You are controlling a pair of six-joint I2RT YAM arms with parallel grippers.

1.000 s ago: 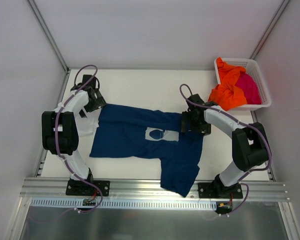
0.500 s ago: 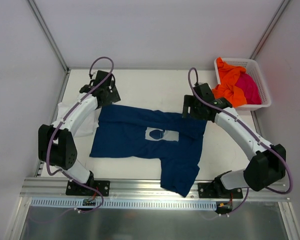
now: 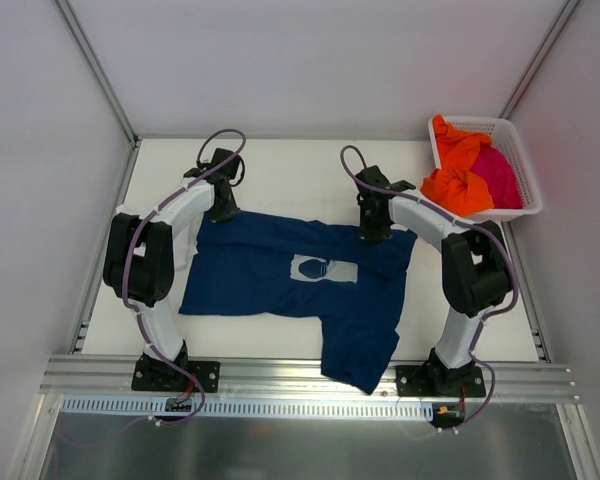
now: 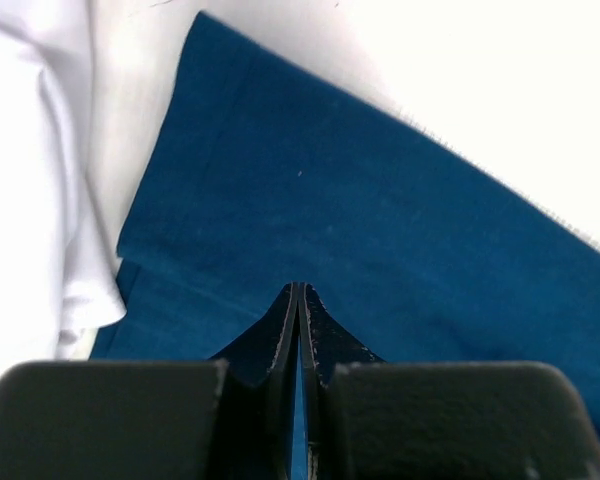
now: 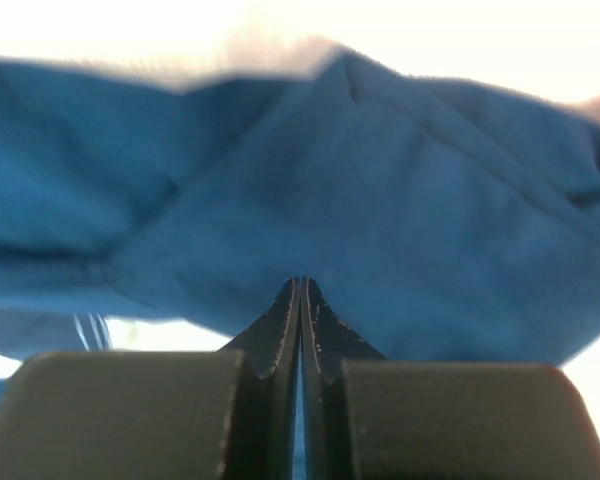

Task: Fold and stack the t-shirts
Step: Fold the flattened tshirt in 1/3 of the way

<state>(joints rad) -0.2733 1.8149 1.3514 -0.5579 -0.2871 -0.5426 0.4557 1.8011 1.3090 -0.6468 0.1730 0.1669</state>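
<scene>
Left of the navy tee (image 3: 270, 265), the white tee (image 4: 40, 150) is cut by my left wrist view's edge — from above, my left arm (image 3: 180, 207) hides most of it. Right of the navy tee, the orange tee (image 3: 458, 182) half buries the magenta tee (image 3: 501, 175); right wrist view's blurred.

You have a white table (image 3: 290, 165) boxed in by pale walls (image 3: 310, 60), with an aluminium rail (image 3: 300, 372) along its near edge.
</scene>
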